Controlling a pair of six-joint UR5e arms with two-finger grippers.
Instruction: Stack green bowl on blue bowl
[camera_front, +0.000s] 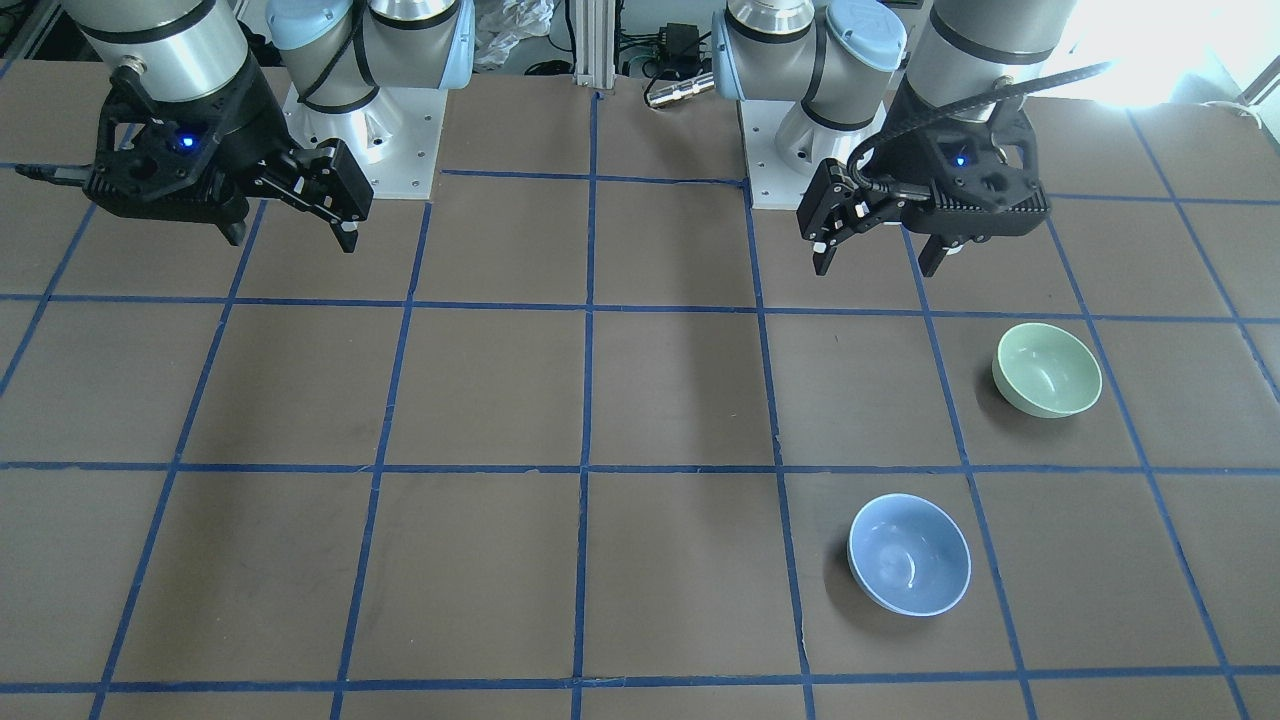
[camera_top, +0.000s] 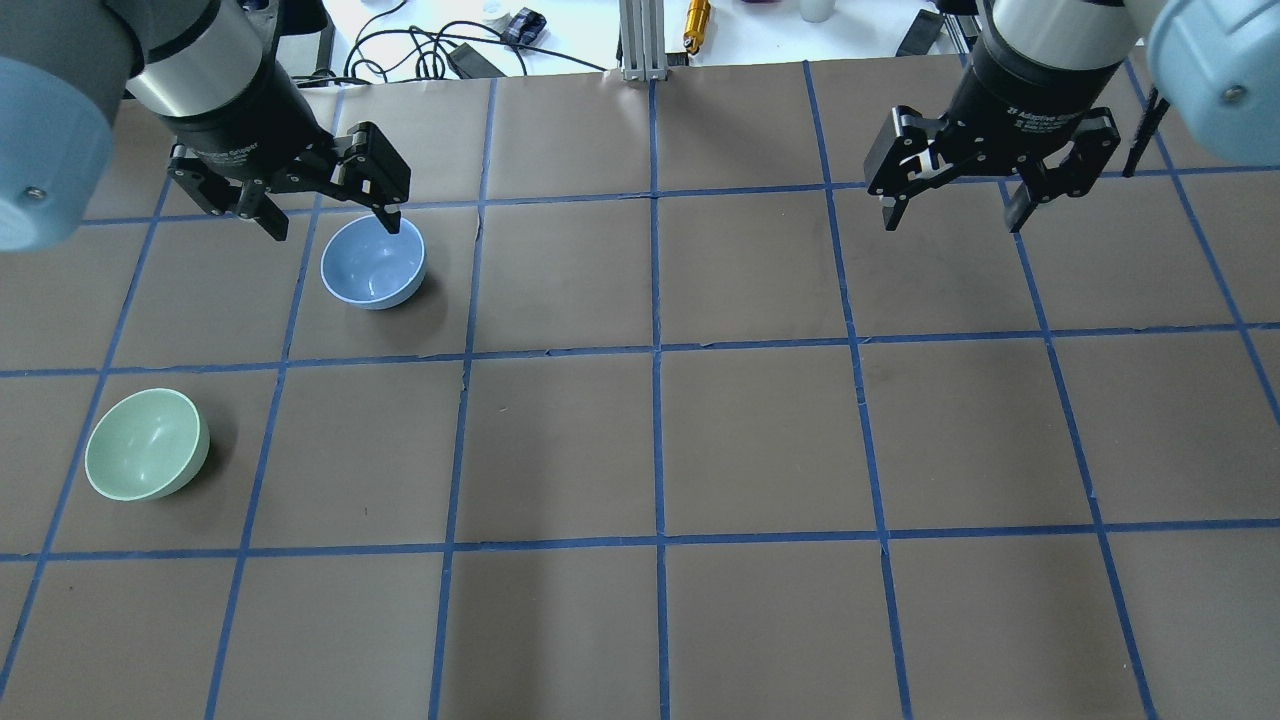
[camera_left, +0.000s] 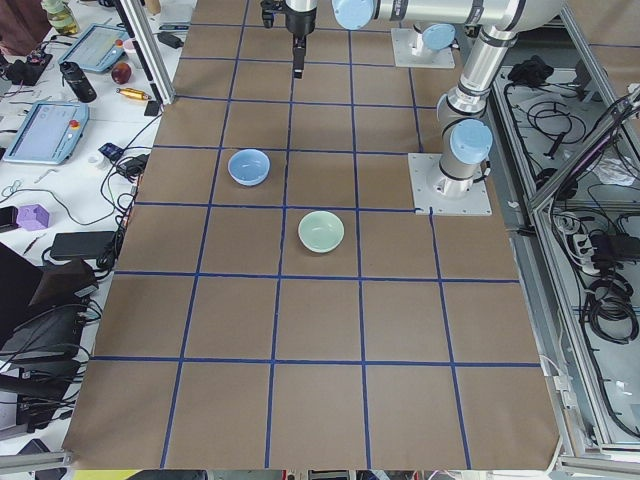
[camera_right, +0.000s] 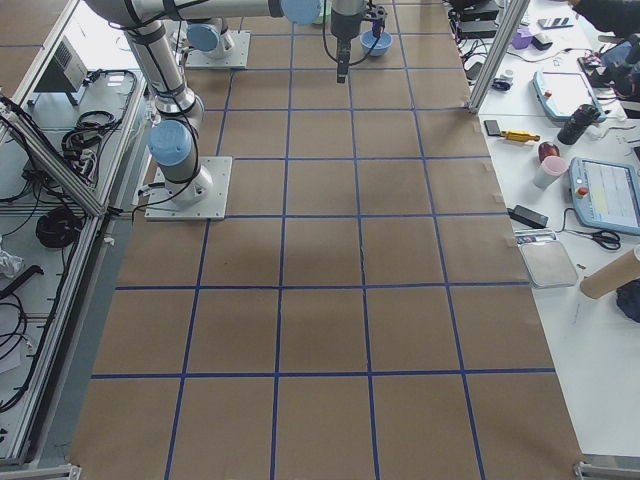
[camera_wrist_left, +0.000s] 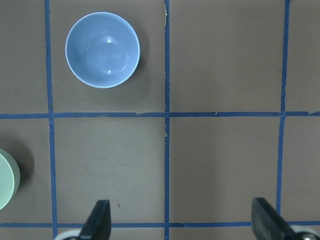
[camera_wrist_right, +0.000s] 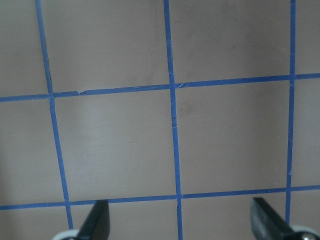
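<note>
Spreading across every view is the brown table (camera_top: 760, 440), marked off into squares by blue tape lines (camera_top: 655, 350). Above it stand the 2 arms, the left arm (camera_top: 200, 60) and the right arm (camera_top: 1050, 40), both held clear of the surface.

The left gripper (camera_front: 878, 268) hangs in the air with its jaws wide apart and nothing between them; its wrist camera shows only bare table between the 2 fingertips (camera_wrist_left: 97, 220). The right gripper (camera_front: 291, 242) is likewise spread wide and empty, well apart from both bowls, over tape and brown surface alone.

Both bowls sit upright on the robot's left half of the table (neither touches a gripper). The blue bowl (camera_top: 373, 262) lies inside 1 square, farther out from the robot. The green bowl (camera_top: 147, 443) rests in the diagonally adjoining square, nearer the robot's side and closer to the table's left end. They are apart, with a tape crossing between them, so the green bowl is not yet on the blue bowl.
</note>
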